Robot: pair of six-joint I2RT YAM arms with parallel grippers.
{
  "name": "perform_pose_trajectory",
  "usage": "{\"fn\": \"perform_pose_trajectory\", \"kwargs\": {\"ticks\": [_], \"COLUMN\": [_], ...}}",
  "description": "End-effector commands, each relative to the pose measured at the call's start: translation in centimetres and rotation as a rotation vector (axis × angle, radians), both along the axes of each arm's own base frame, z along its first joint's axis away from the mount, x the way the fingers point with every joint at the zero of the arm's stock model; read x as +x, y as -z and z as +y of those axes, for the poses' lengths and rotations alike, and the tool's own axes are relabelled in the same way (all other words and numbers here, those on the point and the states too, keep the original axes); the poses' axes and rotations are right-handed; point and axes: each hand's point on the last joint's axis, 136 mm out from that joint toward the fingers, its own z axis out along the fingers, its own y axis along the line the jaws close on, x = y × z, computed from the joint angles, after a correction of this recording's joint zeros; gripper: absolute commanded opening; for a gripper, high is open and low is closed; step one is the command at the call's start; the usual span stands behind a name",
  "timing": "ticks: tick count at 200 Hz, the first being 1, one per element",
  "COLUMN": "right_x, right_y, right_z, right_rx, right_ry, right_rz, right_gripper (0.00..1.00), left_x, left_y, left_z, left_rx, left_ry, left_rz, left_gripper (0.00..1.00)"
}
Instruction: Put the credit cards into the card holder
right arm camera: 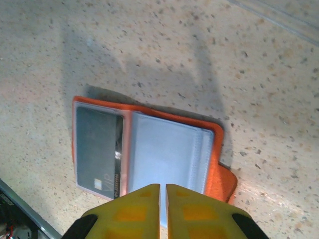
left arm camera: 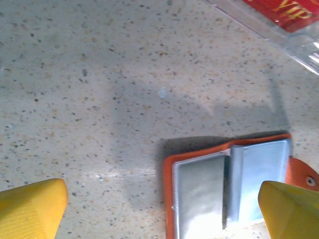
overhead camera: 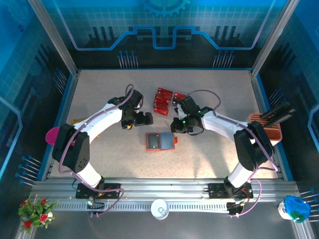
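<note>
Card holder (overhead camera: 160, 141): we log it lying open at the centre of the counter (overhead camera: 99, 89), grey pockets facing up. Its left pocket holds one dark credit card (right arm camera: 97, 149); the right pocket shows plain grey.

Red credit cards (overhead camera: 163, 99): in a clear tray (left arm camera: 279, 35), above centre.

Left gripper (overhead camera: 143, 119): upper left of the holder, fingers spread wide.

Right gripper (right arm camera: 163, 196): fingers closed together just beyond the holder's upper right edge.

Peach slotted stand (overhead camera: 269, 130): right edge of the frame, dark flat pieces (overhead camera: 276, 112) standing in it.
</note>
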Motion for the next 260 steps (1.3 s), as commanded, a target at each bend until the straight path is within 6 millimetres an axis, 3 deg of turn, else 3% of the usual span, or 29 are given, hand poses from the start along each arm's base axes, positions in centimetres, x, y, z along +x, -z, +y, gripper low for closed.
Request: {"fn": "perform_pose_trajectory", "kwargs": {"ticks": [1,43,68,148,209,260], "right_x": [-0.6,-0.2,-0.1,0.2,-0.5,-1.6], "right_y": [0.5,1.8,2.8,3.9,5.3,6.7], "right_z": [0.1,0.6,0.9,1.1,1.6,3.2], "right_rx": [0.014,0.014,0.004,-0.02,-0.046,-0.058], "right_ry": [-0.032,-0.045,-0.055,-0.083,-0.114,-0.145], "right_rz": [0.013,0.032,0.05,0.068,0.102,0.139], "right_gripper": [0.12,0.09,0.08,0.07,0.06,0.05], "left_x": [-0.8,-3.1,-4.1,-5.5,-5.4,-5.4], "left_y": [-1.4,0.0,1.5,5.6,6.6,6.9], "left_z": [-2.5,-6.4,-7.5,-6.5,-6.5,-6.6], "left_rx": [-0.095,-0.089,-0.061,0.031,0.053,0.056], "left_ry": [0.011,0.092,0.12,0.143,0.163,0.18], "left_rz": [0.008,0.036,0.054,0.103,0.115,0.114], "left_gripper": [0.99,0.99,0.99,0.99,0.99,0.99]}}
